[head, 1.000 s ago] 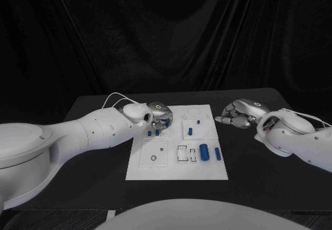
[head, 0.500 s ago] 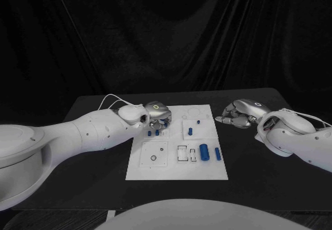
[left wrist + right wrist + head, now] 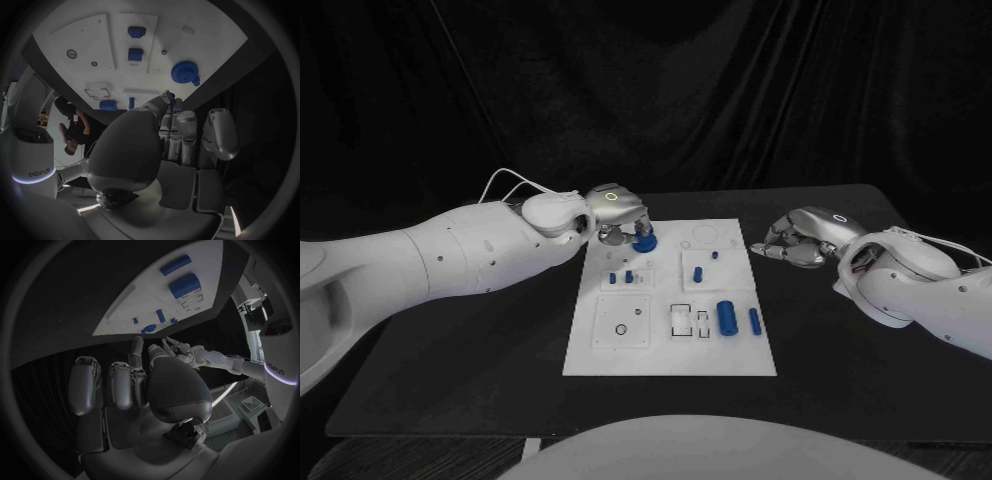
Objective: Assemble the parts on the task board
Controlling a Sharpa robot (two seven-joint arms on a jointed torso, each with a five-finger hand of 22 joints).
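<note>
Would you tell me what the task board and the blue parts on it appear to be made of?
The task board looks like matte white plastic: flat, even, with no glare. The blue parts, such as the large cylinder, seem to be moulded plastic with a dull, uniform colour; I cannot be certain.

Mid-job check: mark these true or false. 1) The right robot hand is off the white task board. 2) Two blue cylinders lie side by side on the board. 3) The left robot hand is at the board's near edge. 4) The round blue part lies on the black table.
1) True: the right robot hand is beside the white task board.
2) True: thick blue cylinder, thin blue cylinder.
3) False: the left robot hand is at its far left corner.
4) False: the round blue part is at that corner.
</note>
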